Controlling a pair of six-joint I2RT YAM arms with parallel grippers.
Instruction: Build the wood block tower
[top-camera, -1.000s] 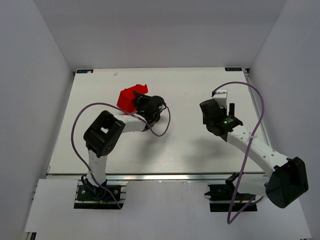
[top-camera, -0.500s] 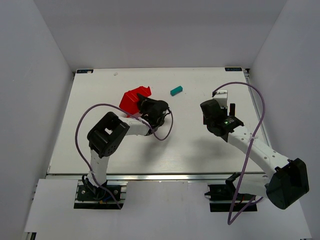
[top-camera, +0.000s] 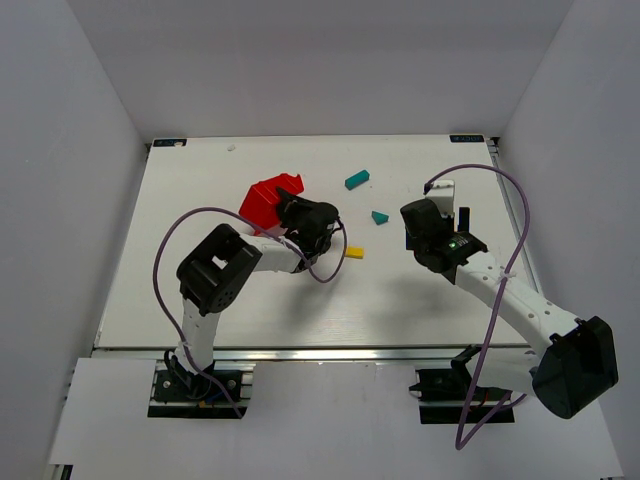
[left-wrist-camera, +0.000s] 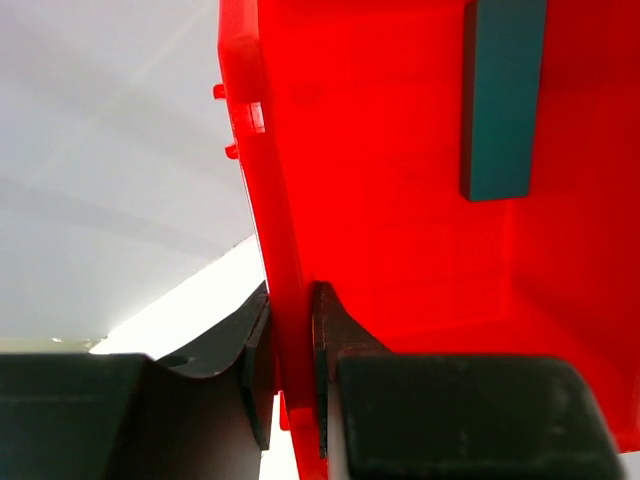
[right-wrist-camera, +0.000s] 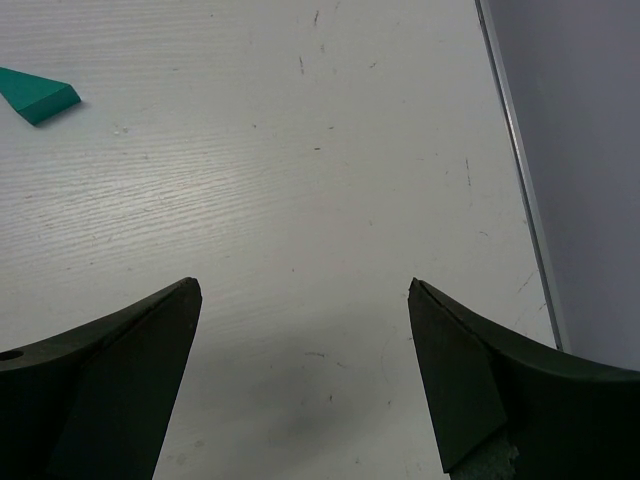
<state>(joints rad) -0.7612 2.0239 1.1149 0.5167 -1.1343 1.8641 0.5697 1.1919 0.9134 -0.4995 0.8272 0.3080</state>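
Left wrist: left gripper (left-wrist-camera: 290, 370) clamps the bin (left-wrist-camera: 400, 250) wall, teal block (left-wrist-camera: 503, 100) inside; right of the bin lie a yellow block (top-camera: 354, 252) and wedge (top-camera: 380, 217); right gripper (right-wrist-camera: 303, 290) gapes

I see 3 small painted wood blocks lying loose on the white table (top-camera: 200, 200), none touching. A teal bar (top-camera: 356, 179) lies farthest back, a teal wedge (top-camera: 380, 217) sits nearer, and a flat yellow piece (top-camera: 354, 252) is nearest the arms. A 4th block, a long teal bar (left-wrist-camera: 503, 95), lies against the inside of the red bin (left-wrist-camera: 400, 250).
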